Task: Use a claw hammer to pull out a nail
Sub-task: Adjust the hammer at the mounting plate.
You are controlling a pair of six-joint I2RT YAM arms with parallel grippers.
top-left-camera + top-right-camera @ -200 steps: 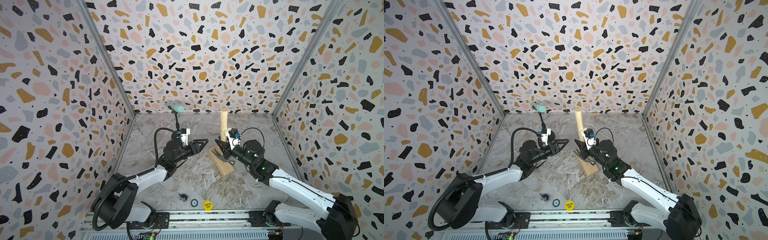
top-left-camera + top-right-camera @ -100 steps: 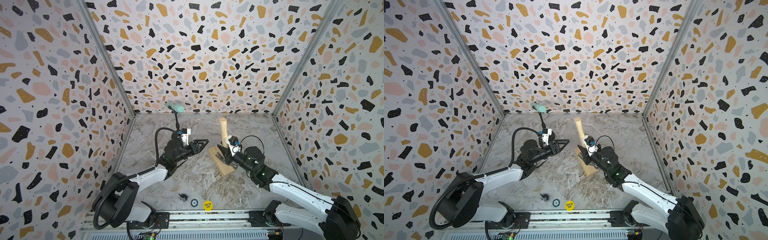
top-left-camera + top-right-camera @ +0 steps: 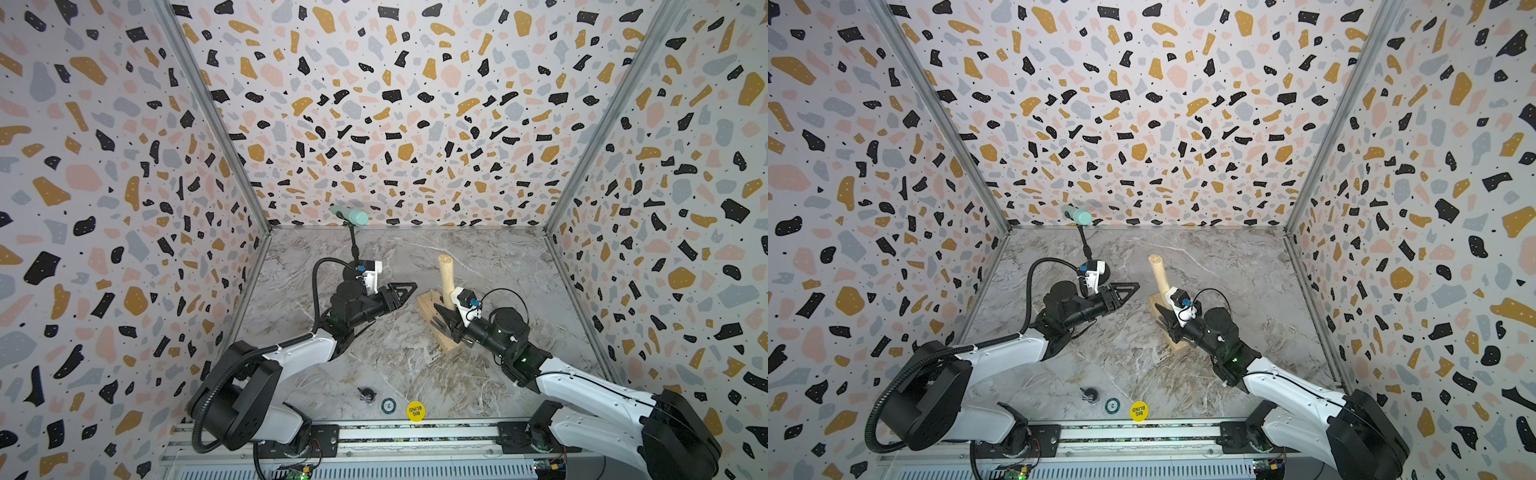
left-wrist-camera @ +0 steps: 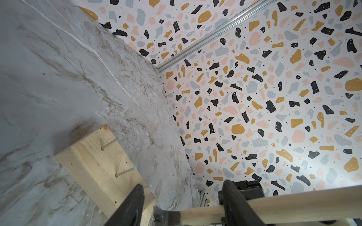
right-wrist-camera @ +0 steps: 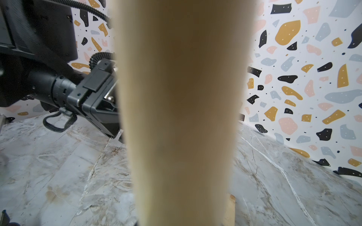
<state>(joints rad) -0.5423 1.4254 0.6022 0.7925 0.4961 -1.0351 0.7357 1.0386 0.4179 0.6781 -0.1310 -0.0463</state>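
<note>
Overall, speckled walls [image 3: 395, 124] enclose a marbled table [image 3: 395, 365] on three sides. A wood block [image 3: 426, 302] lies flat right of centre and shows in both top views [image 3: 1176, 348]. A teal cylinder [image 3: 351, 216] on a thin black stand sits at the rear wall, well apart from the block. A yellow disc [image 3: 415, 410], a green disc [image 3: 388, 405] and a small dark object [image 3: 367, 395] lie near the front rail.

The hammer [image 3: 445, 276] stands nearly upright, head down on the block. The right gripper [image 3: 441, 318] is clamped on the handle low down, near the head. In the right wrist view the handle [image 5: 180, 117] fills the middle and hides almost all of the block.

The left gripper [image 3: 401, 293] points at the block from the left, just short of it, fingers spread and holding nothing. One finger [image 4: 135, 203] covers part of the block [image 4: 98, 166].

The nail [image 4: 149, 185] rises from the block's edge near the head [image 4: 166, 215]; whether the claw touches it cannot be told. Two other nails [image 4: 125, 172] stand farther along that edge.
</note>
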